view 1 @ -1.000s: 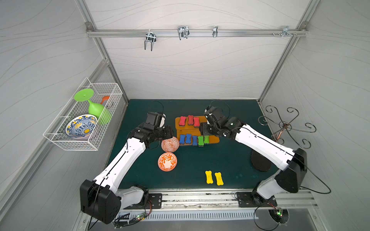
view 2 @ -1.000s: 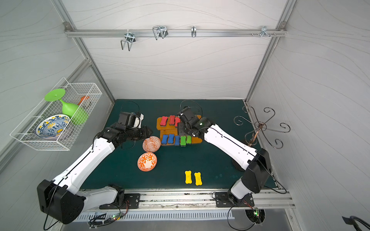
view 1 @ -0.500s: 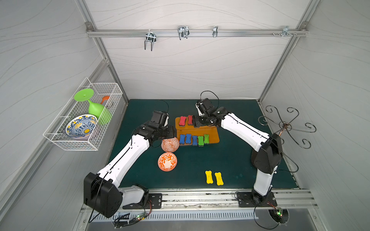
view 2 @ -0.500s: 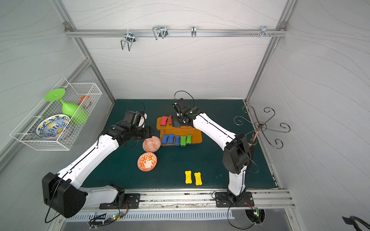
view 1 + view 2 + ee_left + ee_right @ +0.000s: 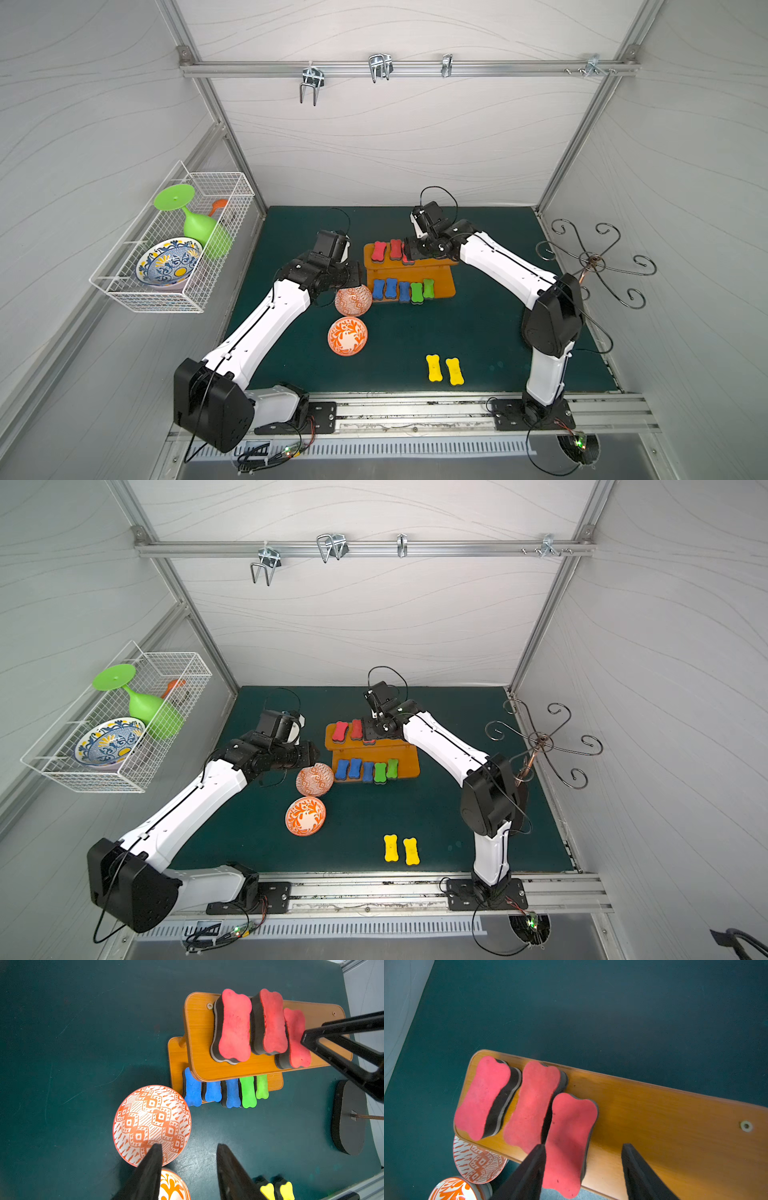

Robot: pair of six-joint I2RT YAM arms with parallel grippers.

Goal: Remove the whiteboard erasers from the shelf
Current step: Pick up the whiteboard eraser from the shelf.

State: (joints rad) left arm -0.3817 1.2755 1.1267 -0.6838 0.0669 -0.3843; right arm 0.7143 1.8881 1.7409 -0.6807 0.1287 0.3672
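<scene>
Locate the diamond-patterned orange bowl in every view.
Top view: bowl beside the left end of the shelf.
Top view: bowl, same place.
Left wrist: bowl ahead of the left claw, by the blue erasers.
Right wrist: bowl peeking from under the shelf's top board.
Shared landmark: the three red erasers.

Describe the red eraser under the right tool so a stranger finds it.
Find the orange-brown two-tier shelf on the green mat. On its upper board, pick the red eraser nearest the bare end; unlike its two red neighbours, it overhangs the board's edge.
</scene>
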